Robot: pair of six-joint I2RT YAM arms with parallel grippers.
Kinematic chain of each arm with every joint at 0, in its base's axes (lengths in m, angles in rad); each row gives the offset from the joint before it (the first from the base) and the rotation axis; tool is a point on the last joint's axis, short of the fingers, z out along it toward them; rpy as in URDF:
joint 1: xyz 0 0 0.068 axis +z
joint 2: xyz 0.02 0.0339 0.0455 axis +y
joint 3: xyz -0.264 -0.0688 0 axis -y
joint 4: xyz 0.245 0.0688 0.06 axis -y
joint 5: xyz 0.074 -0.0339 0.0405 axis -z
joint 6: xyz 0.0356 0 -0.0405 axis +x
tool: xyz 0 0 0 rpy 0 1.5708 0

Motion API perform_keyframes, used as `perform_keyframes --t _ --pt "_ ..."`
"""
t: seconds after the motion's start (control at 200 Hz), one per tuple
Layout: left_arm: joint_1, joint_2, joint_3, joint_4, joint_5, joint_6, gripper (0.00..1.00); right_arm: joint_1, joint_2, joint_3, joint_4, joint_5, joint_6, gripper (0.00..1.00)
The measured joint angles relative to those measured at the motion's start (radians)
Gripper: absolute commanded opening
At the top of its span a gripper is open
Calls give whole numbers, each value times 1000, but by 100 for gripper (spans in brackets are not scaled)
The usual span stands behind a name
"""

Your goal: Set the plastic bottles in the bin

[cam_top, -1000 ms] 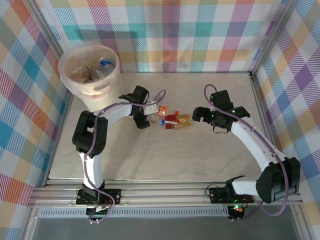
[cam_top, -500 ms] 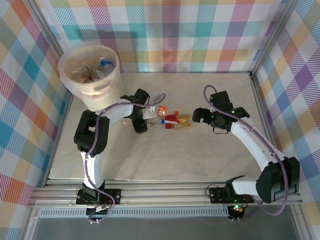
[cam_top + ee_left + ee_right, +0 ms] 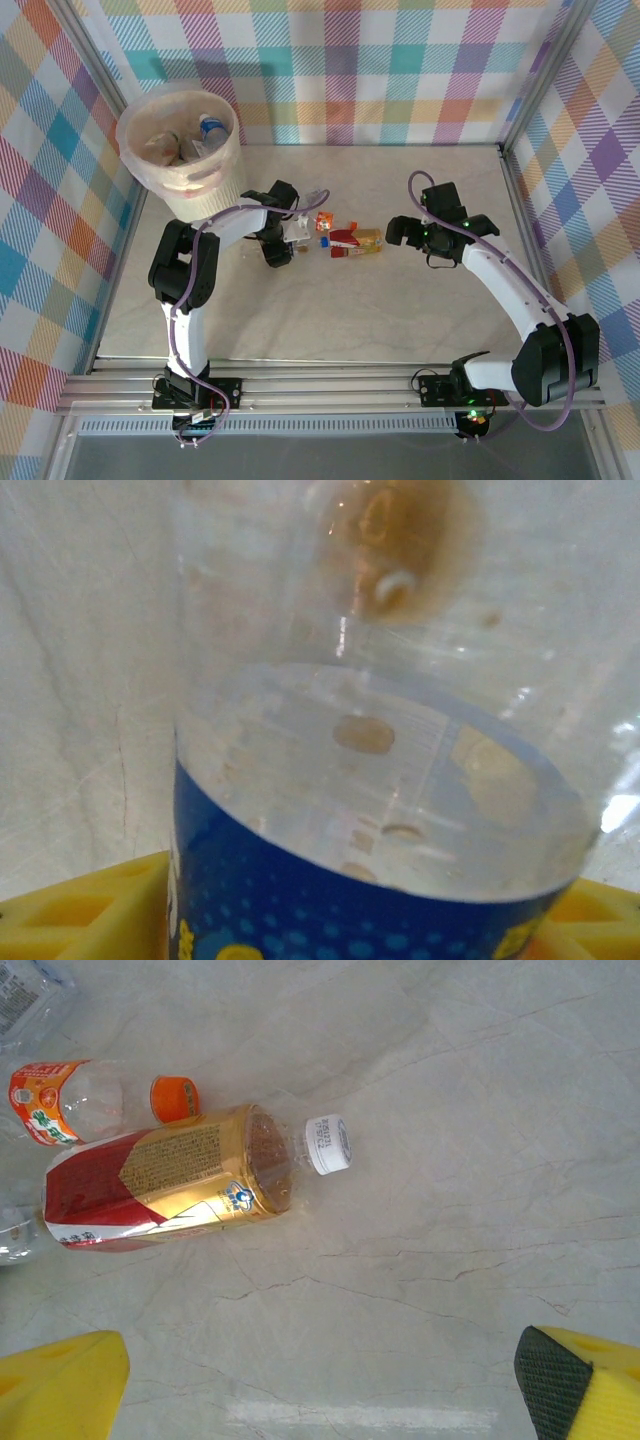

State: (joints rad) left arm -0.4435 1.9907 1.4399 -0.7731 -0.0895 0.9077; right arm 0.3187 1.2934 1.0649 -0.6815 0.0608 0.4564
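One gold bottle (image 3: 170, 1185) lay before the right gripper (image 3: 320, 1360), jaws open. Left gripper (image 3: 335, 910) straddled a blue bottle (image 3: 370, 780); grip uncertain.

The desk (image 3: 400, 300) is a pale, marble-look slab with thin grey veins and a dull sheen. Pastel plaid cloth covers the back wall (image 3: 400, 70), the left wall (image 3: 50, 220) and the right wall (image 3: 595, 170). Slanting metal posts (image 3: 540, 78) rise from the far corners. Aluminium rails (image 3: 340, 385) run along the near edge. The light is soft and even, with faint shadows on the back wall.
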Motion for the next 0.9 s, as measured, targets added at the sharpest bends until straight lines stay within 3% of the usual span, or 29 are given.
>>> perform_keyframes --t 0.09,0.415,0.73,0.79,0.9 --pt "0 0 6 -29 -9 -3 52 -1 0 -6 0 0 0 100" --pt "-2 -59 36 -151 -5 -31 47 -5 0 -6 4 0 0 100" --pt "-19 -443 37 -91 131 -26 46 -5 0 -6 8 0 0 100" --pt "-11 -513 47 -53 161 -29 39 -5 0 -6 8 -1 0 100" --pt "19 -573 115 11 192 -53 38 -5 0 -6 11 -2 0 100"
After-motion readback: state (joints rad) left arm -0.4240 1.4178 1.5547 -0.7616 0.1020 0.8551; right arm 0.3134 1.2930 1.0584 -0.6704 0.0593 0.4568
